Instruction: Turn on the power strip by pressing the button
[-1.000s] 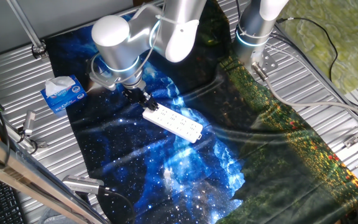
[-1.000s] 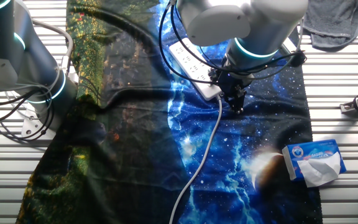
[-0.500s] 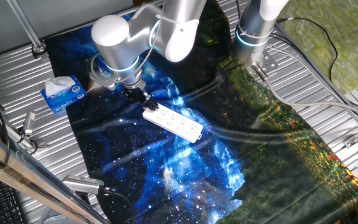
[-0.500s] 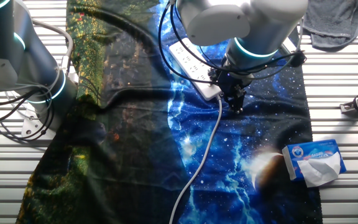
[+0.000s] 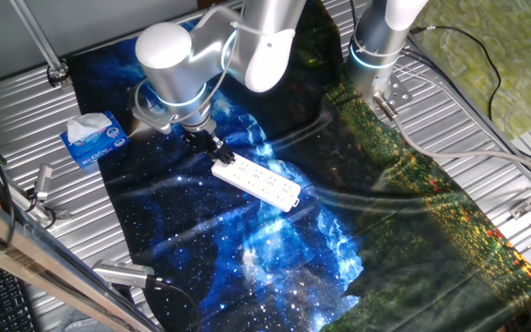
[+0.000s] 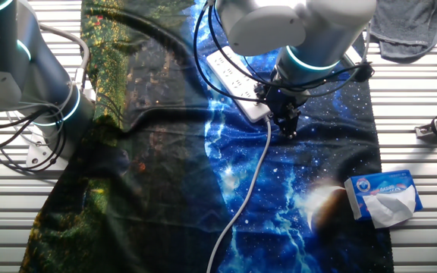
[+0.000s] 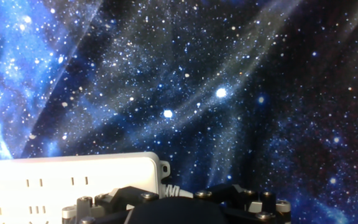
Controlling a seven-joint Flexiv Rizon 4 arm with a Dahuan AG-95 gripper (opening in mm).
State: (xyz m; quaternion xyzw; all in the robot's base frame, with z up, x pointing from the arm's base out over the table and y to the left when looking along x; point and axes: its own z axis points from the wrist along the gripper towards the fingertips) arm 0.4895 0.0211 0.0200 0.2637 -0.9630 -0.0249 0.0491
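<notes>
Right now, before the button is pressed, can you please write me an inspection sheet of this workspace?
Surface: ribbed metal table covered by a starry blue galaxy-print cloth.
Job's things: long flat white plastic power strip lying on the cloth.
Clutter: blue-and-white tissue pack beside the cloth; grey fabric at the table edge.
Grippers: black two-finger gripper at the strip's cord end; fingers open.
Cables: thin white cord running from the strip across the cloth.
Surroundings: second grey robot arm base.
</notes>
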